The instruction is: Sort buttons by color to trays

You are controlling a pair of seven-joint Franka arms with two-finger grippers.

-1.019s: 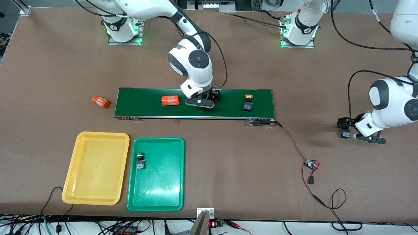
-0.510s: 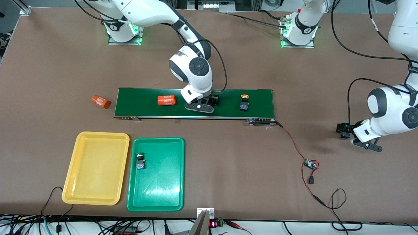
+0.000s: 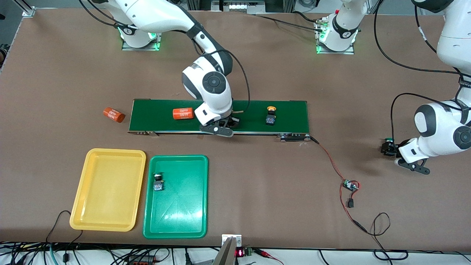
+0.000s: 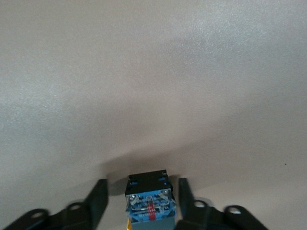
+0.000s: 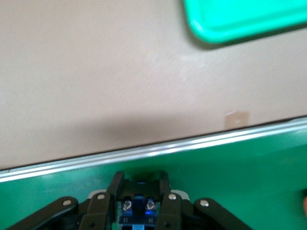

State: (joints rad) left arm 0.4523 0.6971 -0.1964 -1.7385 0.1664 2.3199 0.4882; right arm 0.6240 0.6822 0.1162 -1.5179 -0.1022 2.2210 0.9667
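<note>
A brown matte table top (image 3: pixel 257 184) is filling nearly the whole front view; overhead light is lying softly across it and throwing blurred shadows. Along the edge nearest the front camera, black cables (image 3: pixel 110 254) are trailing in a tangle; a small red lit display (image 3: pixel 239 253) is glowing there. A red-and-black wire (image 3: pixel 333 165) is running across the table to a small circuit board (image 3: pixel 350 185).

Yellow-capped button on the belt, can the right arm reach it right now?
Probably not yet: the right gripper is shut on another button. Nothing stands on the belt between it and the yellow-capped button.
</note>
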